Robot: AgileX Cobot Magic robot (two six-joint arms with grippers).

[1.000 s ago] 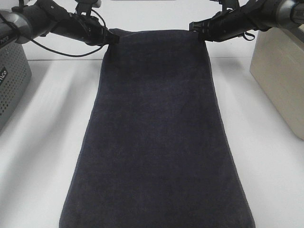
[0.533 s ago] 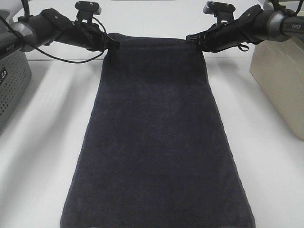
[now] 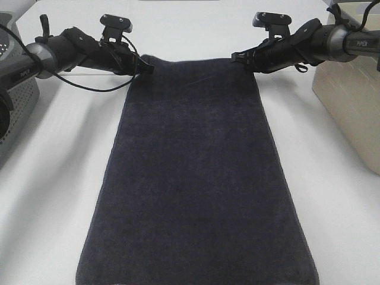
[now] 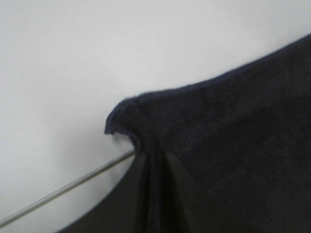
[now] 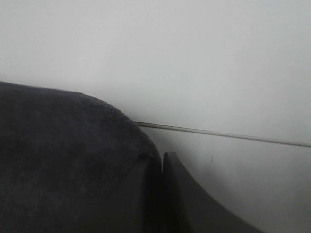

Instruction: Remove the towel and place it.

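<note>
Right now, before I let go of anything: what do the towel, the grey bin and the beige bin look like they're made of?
The towel: soft, matte terry cloth by the look, dark navy; fuzzy nap and a stitched hem show in the left wrist view. The grey bin: rigid, perforated with rows of small holes, probably plastic, possibly painted metal. The beige bin: smooth, matte, flat-sided; material unclear, perhaps plastic or fabric-covered board.

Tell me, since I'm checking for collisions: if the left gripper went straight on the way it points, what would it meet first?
The towel. The left gripper points across toward the right gripper, and the towel's far corner already lies between its jaws. Depth beyond is unclear.
</note>
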